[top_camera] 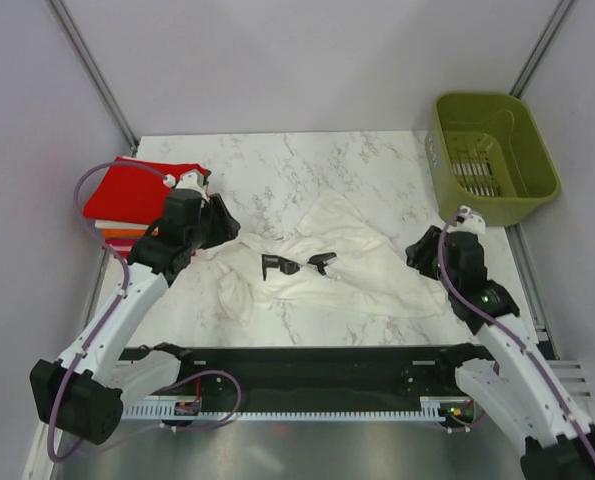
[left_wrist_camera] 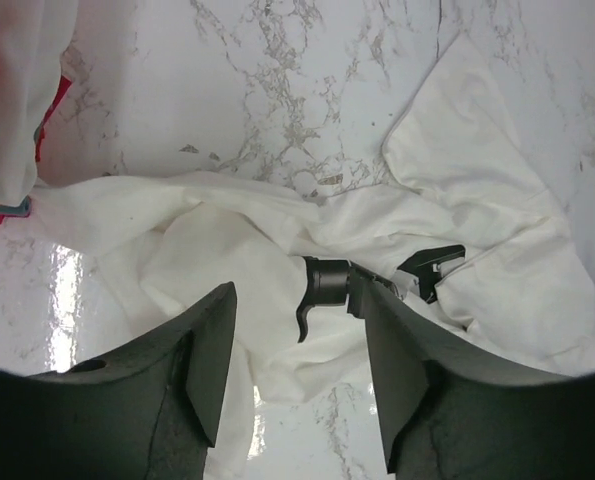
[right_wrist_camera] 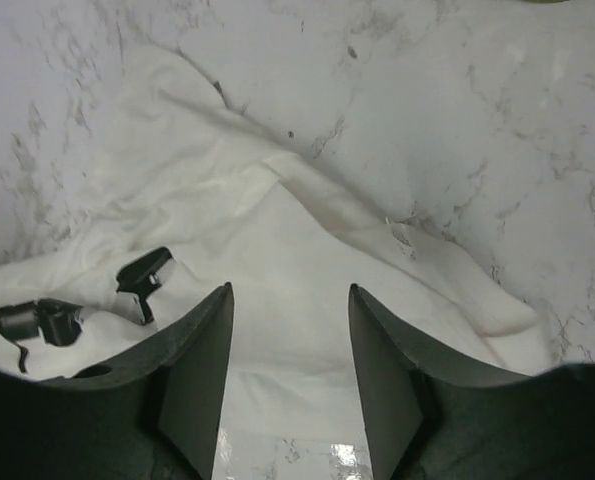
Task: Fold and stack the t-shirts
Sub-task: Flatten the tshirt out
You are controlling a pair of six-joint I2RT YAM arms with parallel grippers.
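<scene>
A large plain white t-shirt [top_camera: 342, 255] lies crumpled and unfolded in the middle of the marble table. A stack of folded t-shirts [top_camera: 132, 195], red on top with orange and white below, sits at the table's left edge. My left gripper [top_camera: 222, 228] is open and empty, hovering over the shirt's left end [left_wrist_camera: 177, 230]. My right gripper [top_camera: 417, 252] is open and empty over the shirt's right end [right_wrist_camera: 277, 240]. In the left wrist view the gripper [left_wrist_camera: 297, 370] has cloth between and beyond its fingers. In the right wrist view the gripper [right_wrist_camera: 290, 350] is the same.
Two small black objects [top_camera: 277, 265] [top_camera: 323, 262] lie on the white shirt; they also show in the left wrist view [left_wrist_camera: 327, 285] and the right wrist view [right_wrist_camera: 142, 275]. An olive-green plastic basket [top_camera: 522, 160] stands at the back right corner.
</scene>
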